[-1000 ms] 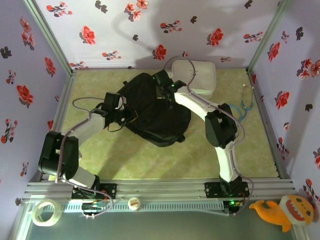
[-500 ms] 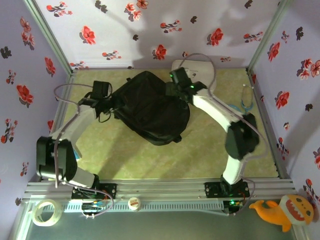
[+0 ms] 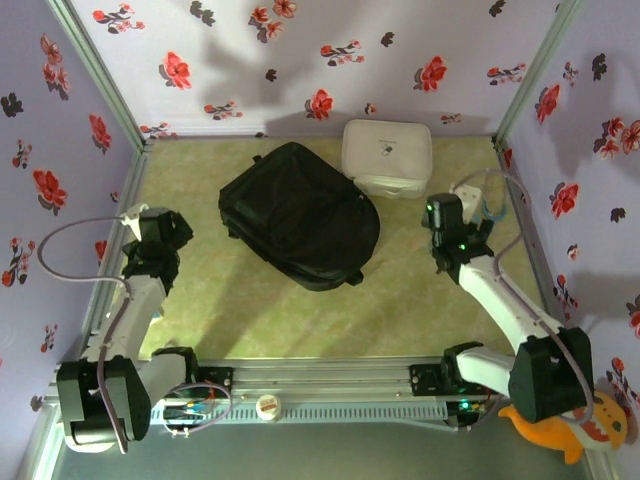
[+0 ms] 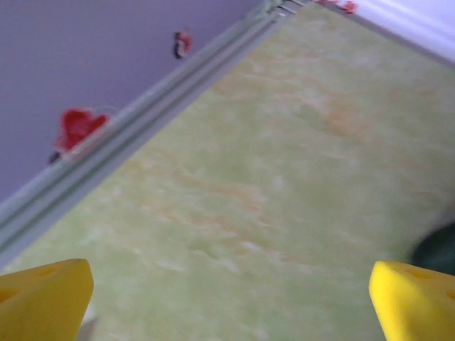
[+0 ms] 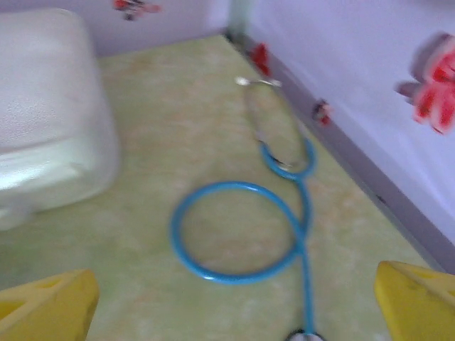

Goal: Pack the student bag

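Black student bag (image 3: 298, 215) lies flat mid-table twd the back edge, w/ a white case (image 3: 387, 157) just beside it at back-right. L gripper (image 4: 227, 304) sits near table's left edge, fingers spread wide, nothing btwn them. R gripper (image 5: 231, 305) likewise wide & empty, near blue stethoscope (image 5: 242, 234) by the right edge.
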`<state>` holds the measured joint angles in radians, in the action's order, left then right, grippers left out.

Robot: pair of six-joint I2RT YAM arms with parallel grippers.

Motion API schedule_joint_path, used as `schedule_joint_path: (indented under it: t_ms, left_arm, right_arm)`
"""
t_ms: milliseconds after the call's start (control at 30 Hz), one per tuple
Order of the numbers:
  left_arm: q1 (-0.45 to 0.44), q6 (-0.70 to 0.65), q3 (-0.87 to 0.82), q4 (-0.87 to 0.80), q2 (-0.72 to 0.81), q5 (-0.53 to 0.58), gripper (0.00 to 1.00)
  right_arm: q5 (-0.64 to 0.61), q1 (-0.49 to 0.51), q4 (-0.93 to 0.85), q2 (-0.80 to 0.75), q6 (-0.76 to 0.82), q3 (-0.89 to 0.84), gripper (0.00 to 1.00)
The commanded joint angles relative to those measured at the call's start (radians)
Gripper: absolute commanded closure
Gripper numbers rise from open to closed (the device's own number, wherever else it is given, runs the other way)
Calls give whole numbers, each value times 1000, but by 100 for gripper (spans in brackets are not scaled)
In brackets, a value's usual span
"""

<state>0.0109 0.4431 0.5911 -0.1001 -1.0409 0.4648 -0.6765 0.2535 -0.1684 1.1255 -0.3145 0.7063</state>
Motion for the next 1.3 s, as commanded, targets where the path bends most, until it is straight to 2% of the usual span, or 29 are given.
schedule_joint_path:
  t_ms: [0, 133, 200, 500, 667, 800, 867, 933, 1033, 1133, 1267]
  left_arm:
    - [15, -161, -114, 278, 34, 106, 0]
    - [18, -257, -266, 540, 44, 106, 0]
    - [18, -275, -313, 621, 16, 96, 0]
    - [19, -369, -332, 913, -218, -132, 0]
    - [18, -405, -247, 825, -266, -268, 0]
    - [20, -442, -248, 838, -273, -363, 0]
    - [20, -434, -272, 911, -281, -415, 0]
    - [20, -422, -327, 1063, -322, -446, 0]
    - [20, -422, -353, 1193, -418, -446, 0]
    - [20, -419, -355, 1271, -503, -443, 0]
    - [20, -417, -320, 1204, -504, -412, 0]
  right_arm:
    - [-56, -76, 164, -70, 7, -117, 1]
    - [-24, -180, 224, -69, -14, -212, 1]
    - [9, -214, 275, -45, -15, -245, 0]
    - [144, -221, 728, 126, 165, -354, 1]
    - [264, -222, 873, 202, 218, -356, 0]
    - [336, -223, 866, 236, 223, -327, 1]
    - [371, -223, 891, 243, 216, -330, 1]
    - [390, -224, 939, 262, 209, -344, 1]
    - [406, -224, 1048, 327, 211, -365, 1]
    - [413, -224, 1043, 363, 212, -345, 1]
    - [409, -223, 1044, 405, 210, -326, 1]
